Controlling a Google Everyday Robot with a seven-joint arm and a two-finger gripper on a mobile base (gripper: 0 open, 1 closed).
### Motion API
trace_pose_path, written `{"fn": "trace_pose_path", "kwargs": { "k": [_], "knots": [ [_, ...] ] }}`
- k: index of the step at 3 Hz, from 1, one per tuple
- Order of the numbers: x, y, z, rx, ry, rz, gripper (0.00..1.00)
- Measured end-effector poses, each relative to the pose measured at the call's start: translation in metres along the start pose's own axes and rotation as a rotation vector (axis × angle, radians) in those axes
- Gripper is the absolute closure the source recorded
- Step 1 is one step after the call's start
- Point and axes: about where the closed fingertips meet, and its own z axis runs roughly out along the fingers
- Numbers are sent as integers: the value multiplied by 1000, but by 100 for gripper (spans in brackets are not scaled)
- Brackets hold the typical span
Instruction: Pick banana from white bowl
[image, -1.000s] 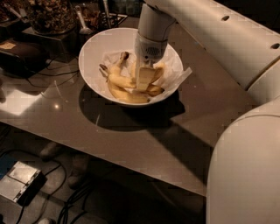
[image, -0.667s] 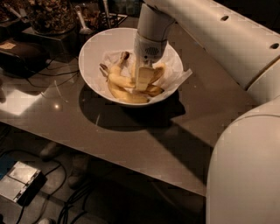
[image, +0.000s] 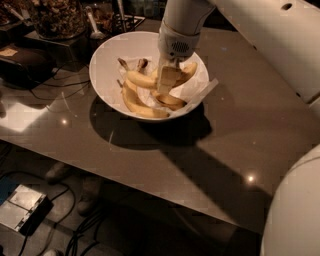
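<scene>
The white bowl (image: 107, 60) stands on the grey table, lined with crinkled white paper (image: 202, 92). Several yellow bananas lie in it. The longest banana (image: 136, 104) curves along the bowl's front left. A shorter banana (image: 140, 78) with a dark stem lies behind it, and two others (image: 187, 72) (image: 171, 100) lie to the right. My gripper (image: 166, 82) reaches straight down from the white arm (image: 180, 30) into the middle of the bowl. It sits among the bananas, just right of the long one, and hides where they cross.
Glass jars of snacks (image: 55, 17) and a spoon (image: 94, 25) stand behind the bowl. A black device (image: 25, 62) sits at the table's left. The table's front edge (image: 150, 192) runs diagonally; cables and a box (image: 22, 210) lie on the floor. My white body (image: 295, 210) fills the right.
The gripper has closed among the bananas and risen a little. One banana has moved up with it.
</scene>
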Motion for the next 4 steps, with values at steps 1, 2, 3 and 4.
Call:
{"fn": "trace_pose_path", "kwargs": {
  "k": [1, 2, 3, 4],
  "knots": [
    [-5, 16, -34, 48, -18, 11, 100],
    [-4, 38, -59, 83, -52, 35, 100],
    [4, 68, -75, 109, -86, 90, 100],
    [17, 99, -84, 119, -104, 160, 100]
  ]
}}
